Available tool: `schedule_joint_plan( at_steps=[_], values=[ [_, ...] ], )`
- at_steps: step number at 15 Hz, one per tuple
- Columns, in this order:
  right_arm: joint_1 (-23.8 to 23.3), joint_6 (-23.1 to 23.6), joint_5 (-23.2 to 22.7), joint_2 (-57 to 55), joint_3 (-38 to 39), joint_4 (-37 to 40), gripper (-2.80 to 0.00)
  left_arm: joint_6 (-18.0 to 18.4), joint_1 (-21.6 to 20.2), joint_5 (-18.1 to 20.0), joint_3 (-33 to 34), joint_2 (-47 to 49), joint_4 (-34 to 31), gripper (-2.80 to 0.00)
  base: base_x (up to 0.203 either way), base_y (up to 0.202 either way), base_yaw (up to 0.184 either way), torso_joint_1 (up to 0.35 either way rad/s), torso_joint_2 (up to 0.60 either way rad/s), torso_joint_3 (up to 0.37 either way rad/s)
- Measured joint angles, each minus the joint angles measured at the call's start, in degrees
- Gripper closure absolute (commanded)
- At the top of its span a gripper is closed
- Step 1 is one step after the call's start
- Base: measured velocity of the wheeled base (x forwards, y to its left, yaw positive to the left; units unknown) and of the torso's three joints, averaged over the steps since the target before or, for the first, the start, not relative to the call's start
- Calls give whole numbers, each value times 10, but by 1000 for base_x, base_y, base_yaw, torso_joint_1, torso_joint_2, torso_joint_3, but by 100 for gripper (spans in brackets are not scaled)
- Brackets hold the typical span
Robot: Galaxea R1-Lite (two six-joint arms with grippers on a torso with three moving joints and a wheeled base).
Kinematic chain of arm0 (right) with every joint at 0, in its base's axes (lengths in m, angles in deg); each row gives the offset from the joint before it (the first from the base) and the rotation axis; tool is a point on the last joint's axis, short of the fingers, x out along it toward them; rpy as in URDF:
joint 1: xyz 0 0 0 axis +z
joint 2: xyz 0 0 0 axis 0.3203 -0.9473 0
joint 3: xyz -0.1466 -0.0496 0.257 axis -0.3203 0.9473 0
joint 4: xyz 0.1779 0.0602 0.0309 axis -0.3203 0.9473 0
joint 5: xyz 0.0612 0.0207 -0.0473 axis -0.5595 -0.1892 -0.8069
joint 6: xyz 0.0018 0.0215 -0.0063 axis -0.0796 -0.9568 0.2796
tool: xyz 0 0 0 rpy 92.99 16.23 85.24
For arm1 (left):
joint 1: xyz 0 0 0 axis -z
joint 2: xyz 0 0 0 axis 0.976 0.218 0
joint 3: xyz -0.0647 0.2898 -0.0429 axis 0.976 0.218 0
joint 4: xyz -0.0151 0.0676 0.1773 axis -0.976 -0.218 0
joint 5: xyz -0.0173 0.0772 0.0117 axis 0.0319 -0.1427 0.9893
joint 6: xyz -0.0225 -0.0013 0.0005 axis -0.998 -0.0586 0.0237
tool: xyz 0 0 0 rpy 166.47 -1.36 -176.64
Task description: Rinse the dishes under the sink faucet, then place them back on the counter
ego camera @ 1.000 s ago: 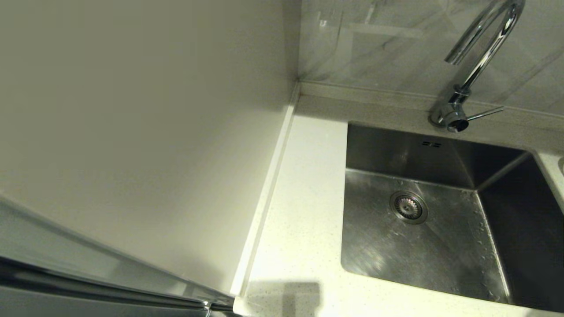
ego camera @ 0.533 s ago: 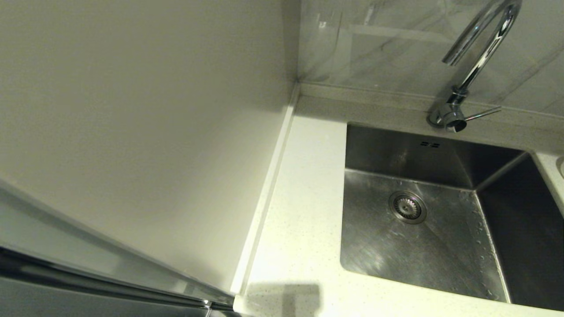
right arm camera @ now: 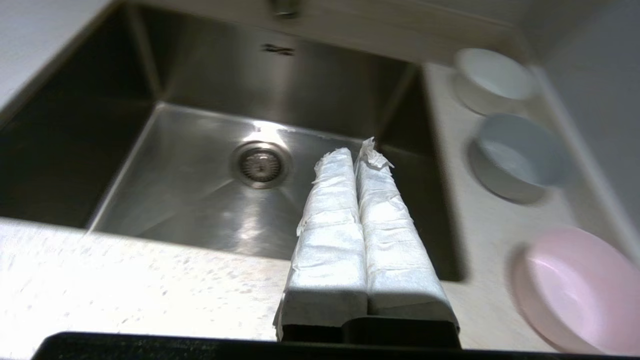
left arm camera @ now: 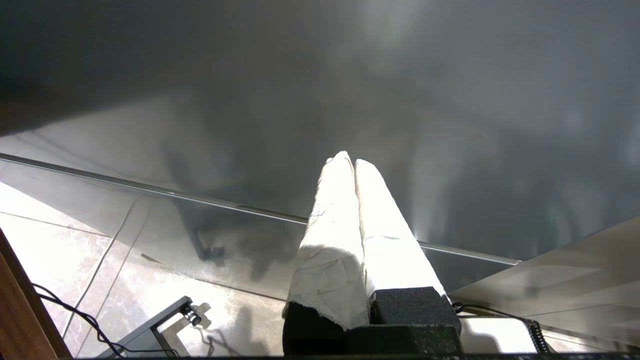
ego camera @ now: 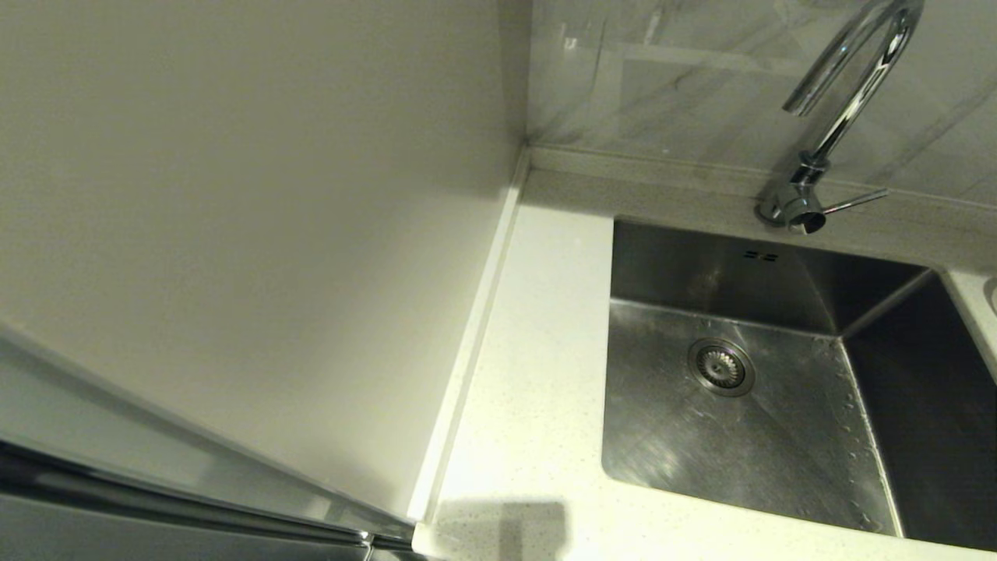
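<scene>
The right arm has moved lower since earlier: the right end effector (right arm camera: 356,155), closed and empty, hovers over the sink (right arm camera: 200,200), nearer the three bowls (right arm camera: 517,155) on the worktop (right arm camera: 150,285) beside it.

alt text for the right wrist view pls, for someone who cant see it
The right claw, shut and empty, hangs over a bare steel sink with a round drain strainer. Three bowls line the speckled counter beside the sink: white bowl, blue bowl, pink bowl.
</scene>
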Motion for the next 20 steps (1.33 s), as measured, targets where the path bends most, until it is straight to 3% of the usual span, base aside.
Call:
schedule_joint_plan(
  at_steps=[2,4,7,20],
  values=[
    [0,11,-73,2,61,-61,0,0,0,0,0,0,0,0,0,0,0,0,0,0],
    [0,-24,-147,2,73,-8,0,0,0,0,0,0,0,0,0,0,0,0,0,0],
    [0,-65,-122,3,66,74,0,0,0,0,0,0,0,0,0,0,0,0,0,0],
    [0,-97,-115,2,68,75,0,0,0,0,0,0,0,0,0,0,0,0,0,0]
  ],
)
